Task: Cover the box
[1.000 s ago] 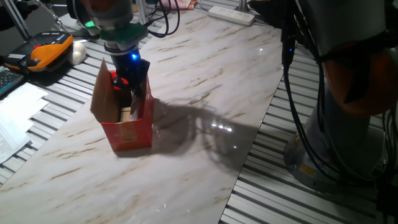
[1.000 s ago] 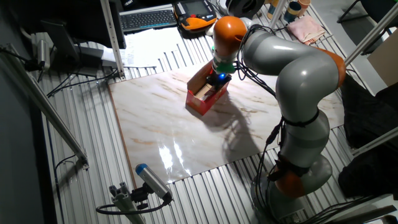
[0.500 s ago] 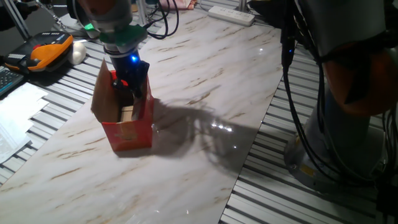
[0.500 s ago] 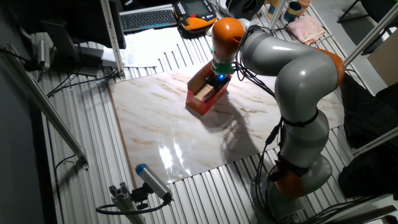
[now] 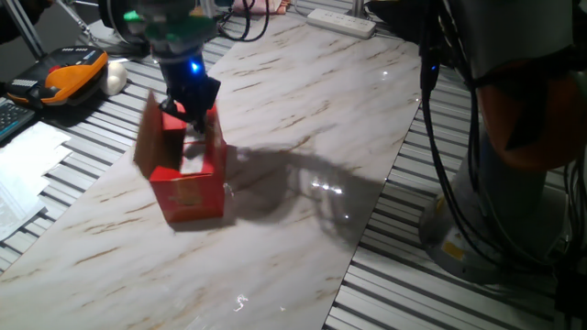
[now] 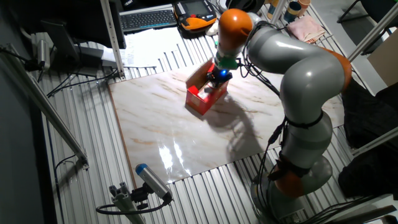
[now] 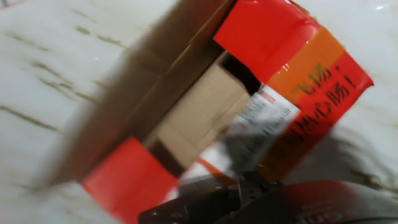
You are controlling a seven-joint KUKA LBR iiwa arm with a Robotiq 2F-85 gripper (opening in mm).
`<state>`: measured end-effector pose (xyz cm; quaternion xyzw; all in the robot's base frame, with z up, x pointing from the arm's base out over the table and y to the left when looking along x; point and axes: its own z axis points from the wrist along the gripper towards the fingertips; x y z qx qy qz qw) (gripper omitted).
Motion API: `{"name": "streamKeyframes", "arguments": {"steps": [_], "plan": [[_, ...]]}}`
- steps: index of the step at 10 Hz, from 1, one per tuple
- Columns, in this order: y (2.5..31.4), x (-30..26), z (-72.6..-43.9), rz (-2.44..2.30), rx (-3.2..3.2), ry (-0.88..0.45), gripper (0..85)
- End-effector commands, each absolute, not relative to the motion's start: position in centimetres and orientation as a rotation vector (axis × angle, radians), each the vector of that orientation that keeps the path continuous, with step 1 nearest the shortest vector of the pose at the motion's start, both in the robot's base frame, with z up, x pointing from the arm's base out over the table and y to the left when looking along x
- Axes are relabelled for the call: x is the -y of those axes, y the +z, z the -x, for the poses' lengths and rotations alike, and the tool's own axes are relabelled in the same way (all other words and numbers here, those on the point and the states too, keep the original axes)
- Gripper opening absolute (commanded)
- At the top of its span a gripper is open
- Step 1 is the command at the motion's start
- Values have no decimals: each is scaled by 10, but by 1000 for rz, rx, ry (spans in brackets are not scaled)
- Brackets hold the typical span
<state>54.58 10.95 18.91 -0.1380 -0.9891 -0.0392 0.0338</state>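
The box (image 5: 190, 192) is a small red carton standing on the marble tabletop (image 5: 303, 110), left of centre. It also shows in the other fixed view (image 6: 198, 103). Its left flap (image 5: 147, 137) stands up, brown side inward, and is blurred. In the hand view the brown inside (image 7: 199, 118) shows between two red flaps (image 7: 264, 31), with an orange printed flap (image 7: 311, 81) partly folded over the opening. My gripper (image 5: 194, 121) hangs just above the box's top at its far side, and its fingers look closed and hold nothing. It also shows in the other fixed view (image 6: 216, 78) and, dark, at the bottom of the hand view (image 7: 249, 190).
An orange and black device (image 5: 73, 73), a white mouse (image 5: 115, 78) and papers (image 5: 27, 156) lie left of the tabletop. A power strip (image 5: 341, 20) lies at the back. Cables and the arm's base (image 5: 495, 211) stand at the right. A small camera on a stand (image 6: 149, 180) is by the front edge.
My gripper has lifted out of the box's opening and now sits above its top. The box flaps have moved and are blurred.
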Motion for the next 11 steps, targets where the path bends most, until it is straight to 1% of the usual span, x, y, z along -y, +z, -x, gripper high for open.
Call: {"name": "streamKeyframes", "arguments": {"steps": [1,3,5,7,11], "plan": [[199,-112,-543,467,3028,-170,0],[217,-117,-537,599,3001,-301,0],[229,-124,-532,618,2998,-274,0],[230,-124,-529,578,3001,-261,0],[230,-124,-529,489,3035,-280,0]]}}
